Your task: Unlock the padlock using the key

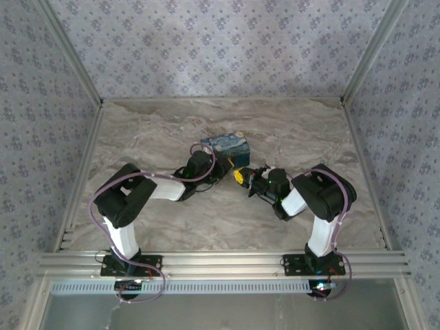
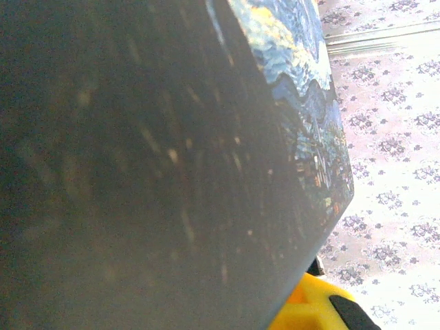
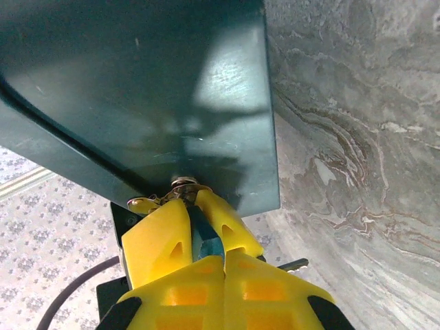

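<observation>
The right pincer (image 3: 193, 206) is fully closed, its two yellow fingers (image 3: 161, 237) clamped on a key (image 3: 204, 237). The blue padlock is straight ahead, between the left pincer's yellow fingers, at the dark green side of a box (image 3: 137, 82). At the fingertips a small metal fitting (image 3: 183, 183) sits against that side, right where the padlock's body meets it. What the fitting is cannot be told, but a metal part of the key shows to the right of the fingers.

From above, the right pincer (image 1: 240, 177) reaches from the near right towards the far left, at the near right corner of the box (image 1: 230, 146). The box has a painted night-sky print on top and lies near the middle of the marble tabletop (image 1: 137, 137).

The left pincer (image 1: 218, 167) comes in from the left and sits at the box's near left side. Its wrist camera is pressed close to the box's dark wall (image 2: 137, 172), and its jaws grip the padlock.
</observation>
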Motion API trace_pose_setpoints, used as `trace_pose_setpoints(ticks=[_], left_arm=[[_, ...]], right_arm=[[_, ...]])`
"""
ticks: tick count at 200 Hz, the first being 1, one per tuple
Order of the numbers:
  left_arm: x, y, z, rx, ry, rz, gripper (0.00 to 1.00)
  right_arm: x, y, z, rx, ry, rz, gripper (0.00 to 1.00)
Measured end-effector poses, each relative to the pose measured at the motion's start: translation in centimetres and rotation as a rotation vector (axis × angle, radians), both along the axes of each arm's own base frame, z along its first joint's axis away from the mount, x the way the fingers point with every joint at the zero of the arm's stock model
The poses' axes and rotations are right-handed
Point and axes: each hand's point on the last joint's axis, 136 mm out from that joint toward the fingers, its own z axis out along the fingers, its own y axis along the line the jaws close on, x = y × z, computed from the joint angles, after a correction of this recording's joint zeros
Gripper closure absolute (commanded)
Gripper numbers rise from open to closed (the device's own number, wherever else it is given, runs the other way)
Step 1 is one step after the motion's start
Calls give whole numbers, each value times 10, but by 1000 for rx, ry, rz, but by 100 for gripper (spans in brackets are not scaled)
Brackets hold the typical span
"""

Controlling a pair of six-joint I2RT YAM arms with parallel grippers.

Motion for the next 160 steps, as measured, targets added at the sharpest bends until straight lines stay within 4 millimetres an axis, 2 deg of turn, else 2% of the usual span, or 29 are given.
trace_pose_setpoints(ticks=[10,36,57,90,123,160], left_arm=[[0,0,0,-1,-1,1,100],[1,0,3,-8,-8,1,100],[-3,-3,4,-15,-6,-19,100],[-3,-2,10,-25,-18,-22,100],[-4,-2,14,-29,-23,-28,100],[-17,-7,17,-40,-7,-100,100]], right_arm=[[0,0,1,7,7,-2,90],[1,0,2,21,18,-5,87],[1,1,3,28,24,-8,72],[0,1,4,29,22,-2,70],[-4,1,3,18,13,13,62],[-19,-11,0,-32,-16,28,60]])
